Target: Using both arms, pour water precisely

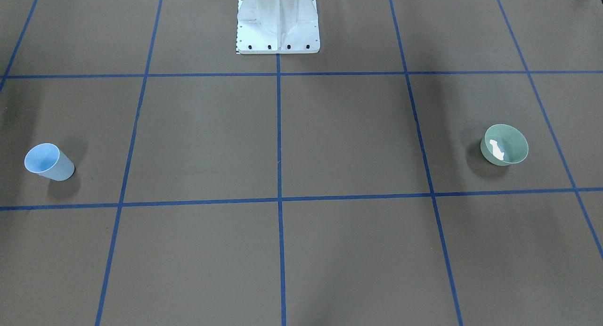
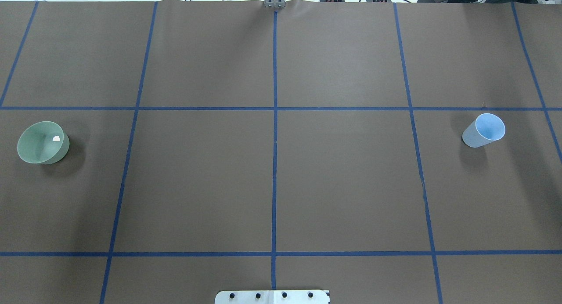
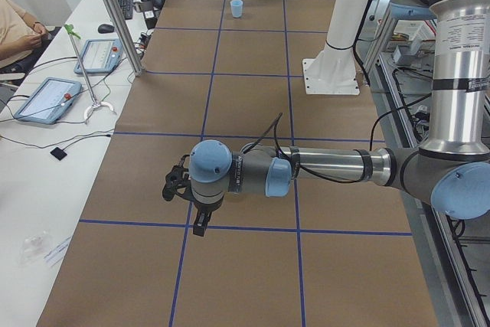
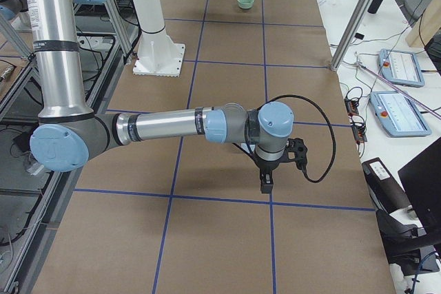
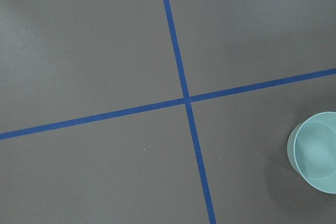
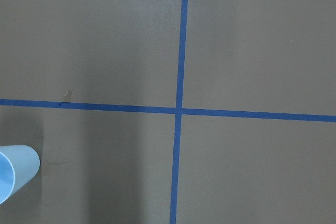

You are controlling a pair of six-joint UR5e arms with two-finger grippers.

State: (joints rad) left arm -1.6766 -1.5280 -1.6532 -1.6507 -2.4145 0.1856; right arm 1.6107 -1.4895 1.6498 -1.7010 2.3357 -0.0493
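Note:
A green bowl stands on the brown table at the robot's left; it also shows in the overhead view and at the left wrist view's right edge. A white glint of water lies in it. A light blue cup stands upright at the robot's right, also in the overhead view and the right wrist view. The left gripper and right gripper point down above the table ends, seen only in the side views. I cannot tell whether either is open or shut.
The white pedestal stands at the table's middle on the robot's side. Blue tape lines cross the brown table. A side table with tablets and an operator lies beyond the far edge.

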